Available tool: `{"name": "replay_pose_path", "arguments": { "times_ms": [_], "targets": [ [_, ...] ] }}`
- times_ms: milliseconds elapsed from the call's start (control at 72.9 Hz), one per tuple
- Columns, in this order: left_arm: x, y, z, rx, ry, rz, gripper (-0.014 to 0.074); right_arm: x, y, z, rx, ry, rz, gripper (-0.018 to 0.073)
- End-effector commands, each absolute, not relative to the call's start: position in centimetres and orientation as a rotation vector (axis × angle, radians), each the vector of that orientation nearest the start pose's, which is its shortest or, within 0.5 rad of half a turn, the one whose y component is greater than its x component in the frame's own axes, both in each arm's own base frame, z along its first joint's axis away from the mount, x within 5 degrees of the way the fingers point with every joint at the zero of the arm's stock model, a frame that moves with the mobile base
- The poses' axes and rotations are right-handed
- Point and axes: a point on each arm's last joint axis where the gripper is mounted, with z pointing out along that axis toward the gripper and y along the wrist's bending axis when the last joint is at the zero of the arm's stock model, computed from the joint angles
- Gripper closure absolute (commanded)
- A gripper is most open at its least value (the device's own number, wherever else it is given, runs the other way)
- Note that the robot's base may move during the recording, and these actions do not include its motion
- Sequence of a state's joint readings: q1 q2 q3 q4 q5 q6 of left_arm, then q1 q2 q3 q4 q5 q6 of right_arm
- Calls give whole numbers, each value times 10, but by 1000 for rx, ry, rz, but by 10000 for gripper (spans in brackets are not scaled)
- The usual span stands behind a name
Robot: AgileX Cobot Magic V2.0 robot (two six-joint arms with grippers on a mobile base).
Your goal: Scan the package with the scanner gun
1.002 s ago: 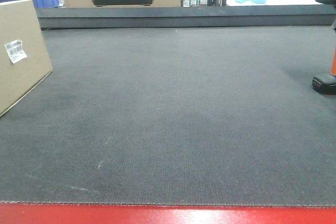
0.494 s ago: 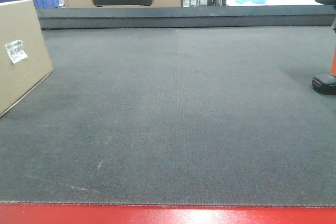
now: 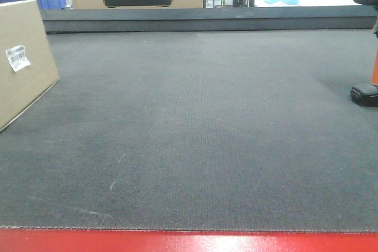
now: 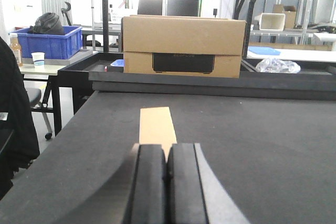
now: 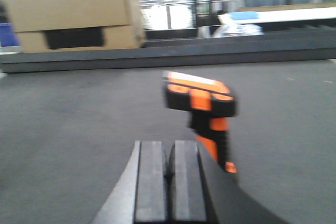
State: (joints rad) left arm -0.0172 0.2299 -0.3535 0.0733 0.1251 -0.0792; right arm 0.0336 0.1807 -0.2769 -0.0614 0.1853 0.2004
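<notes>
A: Box [image 3: 23, 57] first. Far left of the mat [image 3: 195, 134] in the front view, cut off by the frame edge, white label [image 3: 17, 57] on the broad face turned toward centre. Left wrist view shows only a narrow tan strip of it, straight ahead of the left gripper [image 4: 167, 182].

B: Handling?

A: My read: stiff cardboard, probably light, smooth faces that could slip. Looks too broad across the label face; I'd pinch the narrow thickness at an edge.

B: Scanner [image 5: 202, 111]?

A: Far right of the mat, upright on its black foot. Front view clips it: just foot, a sliver of orange, part of the head. Right wrist view has it just ahead of the right gripper [image 5: 169, 182] and slightly right, but blurred. Hard plastic, top-heavy by the look, so it may tip. Take the orange handle.

B: Pincers?

A: Both pressed together, pads meeting, nothing between them.

B: Unclear?

A: The box's full extent, whether it leans, and the scanner's trigger.
</notes>
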Motion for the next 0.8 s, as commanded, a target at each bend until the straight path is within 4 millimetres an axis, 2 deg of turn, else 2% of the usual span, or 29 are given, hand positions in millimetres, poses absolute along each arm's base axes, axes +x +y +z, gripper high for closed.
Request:
{"name": "replay_pose_path", "arguments": {
  "times_ms": [0,782],
  "targets": [
    [61,-1,308,-5,1434,-24,708,61,4,285,62,1537,169,727],
    [61,-1,309,-4,1427,-25,708,61,6,285,33,1531,199,728]
  ]
}}
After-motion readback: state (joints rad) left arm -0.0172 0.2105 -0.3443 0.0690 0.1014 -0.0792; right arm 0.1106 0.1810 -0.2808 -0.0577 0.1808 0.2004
